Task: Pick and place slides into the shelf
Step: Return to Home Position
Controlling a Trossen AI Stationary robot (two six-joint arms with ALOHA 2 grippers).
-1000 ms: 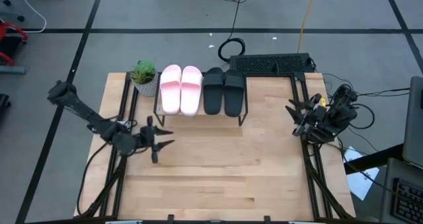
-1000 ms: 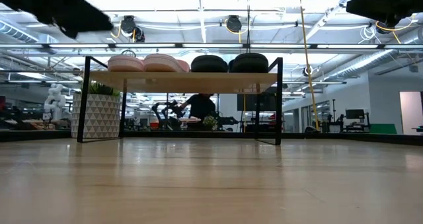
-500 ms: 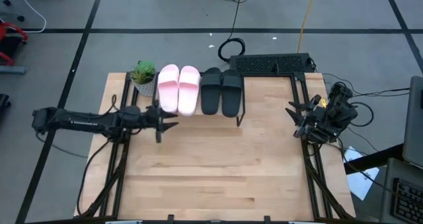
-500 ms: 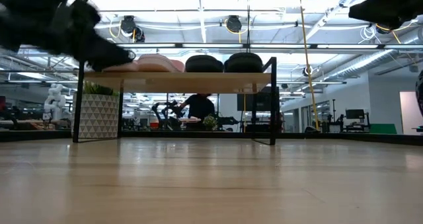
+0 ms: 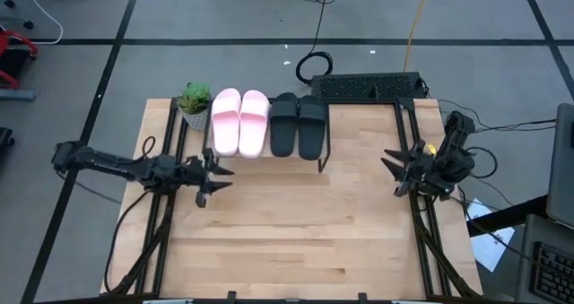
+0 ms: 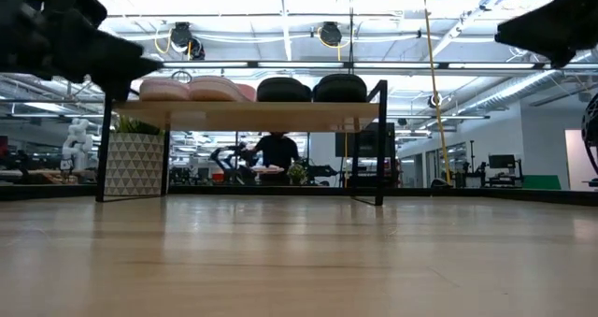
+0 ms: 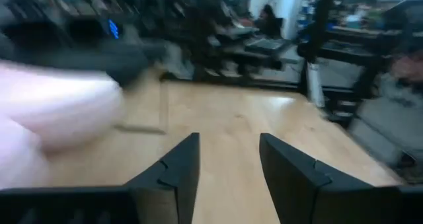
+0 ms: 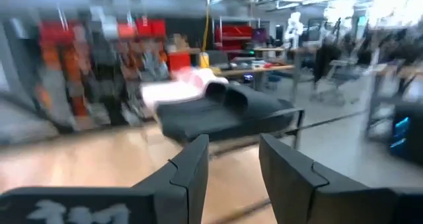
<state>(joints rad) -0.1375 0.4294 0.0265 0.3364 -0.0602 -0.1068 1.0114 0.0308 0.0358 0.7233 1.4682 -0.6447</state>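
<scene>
Now, at the far edge of the table (image 5: 296, 232) stands the shelf (image 6: 243, 116), with the pink slides (image 5: 239, 123) and black slides (image 5: 299, 125) on top, hiding most of its board from above. The left gripper (image 5: 220, 173) and right gripper (image 5: 392, 168) hang open and empty by the side edges, likely because nothing needs carrying.

The pink slides (image 6: 192, 89) and black slides (image 6: 313, 88) sit on the shelf (image 6: 252, 117).
</scene>
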